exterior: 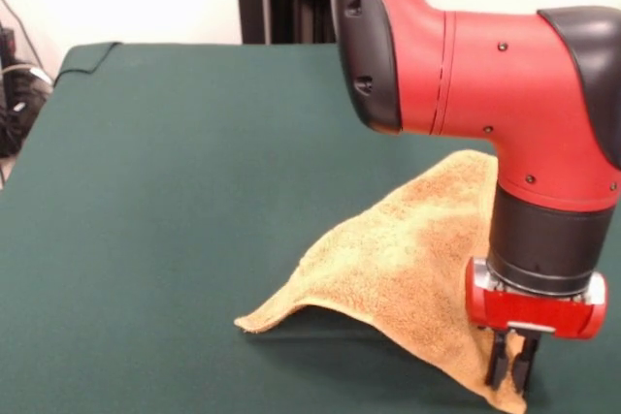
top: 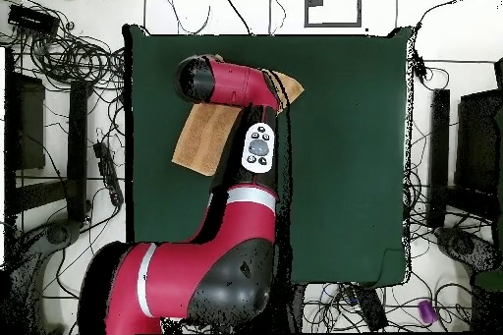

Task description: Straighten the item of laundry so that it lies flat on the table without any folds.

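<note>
The orange-tan towel [exterior: 408,259] lies rumpled on the green table [exterior: 184,201], near its front right in the front view. Its middle humps up and its left edge lifts off the cloth, casting a shadow. My gripper [exterior: 512,364] points straight down at the towel's nearest corner, its dark fingers [exterior: 498,361] close together and pinching the fabric. From overhead, the red arm crosses the towel [top: 204,139], which shows on both sides of it. The arm's wrist hides the gripper there.
The towel sits close to one long edge of the table [top: 344,154] in the overhead view. Tangled cables [top: 69,56] and dark equipment surround the table on the floor. A fold of green cloth [exterior: 87,57] marks the far left corner.
</note>
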